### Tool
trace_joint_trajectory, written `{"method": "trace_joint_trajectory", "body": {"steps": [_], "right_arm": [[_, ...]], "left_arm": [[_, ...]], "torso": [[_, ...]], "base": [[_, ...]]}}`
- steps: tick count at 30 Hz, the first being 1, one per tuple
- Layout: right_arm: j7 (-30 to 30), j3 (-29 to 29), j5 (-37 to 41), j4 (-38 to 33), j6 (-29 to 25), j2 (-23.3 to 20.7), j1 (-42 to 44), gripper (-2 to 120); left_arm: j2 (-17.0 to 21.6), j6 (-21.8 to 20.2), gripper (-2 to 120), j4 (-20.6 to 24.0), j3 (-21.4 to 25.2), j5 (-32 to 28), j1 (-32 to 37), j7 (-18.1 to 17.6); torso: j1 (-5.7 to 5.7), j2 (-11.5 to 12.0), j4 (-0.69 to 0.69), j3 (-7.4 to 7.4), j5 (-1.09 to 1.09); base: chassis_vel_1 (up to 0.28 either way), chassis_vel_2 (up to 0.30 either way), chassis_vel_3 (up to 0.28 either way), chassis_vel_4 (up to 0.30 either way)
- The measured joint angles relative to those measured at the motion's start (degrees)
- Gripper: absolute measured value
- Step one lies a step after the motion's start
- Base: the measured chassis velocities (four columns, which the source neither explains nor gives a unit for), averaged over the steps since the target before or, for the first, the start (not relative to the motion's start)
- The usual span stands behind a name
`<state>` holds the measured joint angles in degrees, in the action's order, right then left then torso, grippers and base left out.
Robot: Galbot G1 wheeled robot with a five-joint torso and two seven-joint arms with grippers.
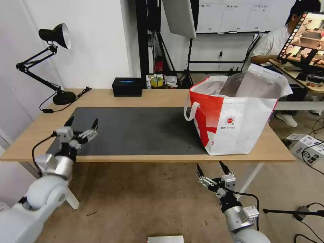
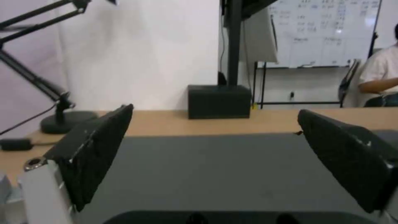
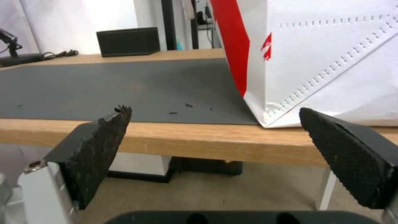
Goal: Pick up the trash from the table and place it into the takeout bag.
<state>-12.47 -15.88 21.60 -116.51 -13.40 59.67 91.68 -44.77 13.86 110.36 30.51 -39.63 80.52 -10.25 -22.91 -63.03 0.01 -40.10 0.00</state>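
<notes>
Nearest the robot, the right gripper (image 1: 211, 167) is seen below the table's front edge, over the floor, fingers spread wide w/ nothing between them. In the right wrist view its two black pads (image 3: 97, 149) stand well apart, and the wooden table edge (image 3: 199, 141) is seen just beyond, at about pad height.

The left gripper (image 1: 82, 123) is held over the front-left corner of the dark grey mat (image 1: 135, 130), also wide open and empty. In the left wrist view the left gripper (image 2: 215, 121) is seen framing bare mat (image 2: 215, 168), w/ the pads apart from the surface as far as can be told.

The table (image 1: 162, 98) is a light wooden top on white legs, w/ the mat laid across most of it. A few small dark crumbs (image 3: 188, 105) are seen on the mat near the bag's front corner.

The takeout bag (image 1: 236, 118) is stood upright on the right part of the table, partly on the mat, its mouth open and silver lining showing; a white strap handle (image 1: 190, 111) hangs on its left side. What lies inside cannot be told.

Farther back, a black tissue box (image 1: 127, 86) sits at the table's far edge, and a black desk lamp (image 1: 50, 64) is stood at the far-left corner.
</notes>
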Motion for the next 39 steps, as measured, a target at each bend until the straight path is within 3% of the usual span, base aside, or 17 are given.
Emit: {"method": "trace_joint_trajectory", "body": {"steps": [15,28,39], "right_arm": [[0.0,0.0,0.0,0.0,0.0,0.0,0.0,100],[0.0,0.0,0.0,0.0,0.0,0.0,0.0,100],[0.0,0.0,0.0,0.0,0.0,0.0,0.0,100]], "left_arm": [[-8.9,2.4,100,1.0,5.9,1.8,10.7,3.1],[-8.7,1.8,100,2.2,8.4,-0.5,13.1,2.9],[-10.7,1.7,100,2.6,8.7,0.3,15.0,2.9]], "torso": [[0.0,0.0,-0.01,0.0,0.0],[0.0,0.0,-0.01,0.0,0.0],[0.0,0.0,-0.01,0.0,0.0]], "base": [[0.0,0.0,0.0,0.0],[0.0,0.0,0.0,0.0],[0.0,0.0,0.0,0.0]]}}
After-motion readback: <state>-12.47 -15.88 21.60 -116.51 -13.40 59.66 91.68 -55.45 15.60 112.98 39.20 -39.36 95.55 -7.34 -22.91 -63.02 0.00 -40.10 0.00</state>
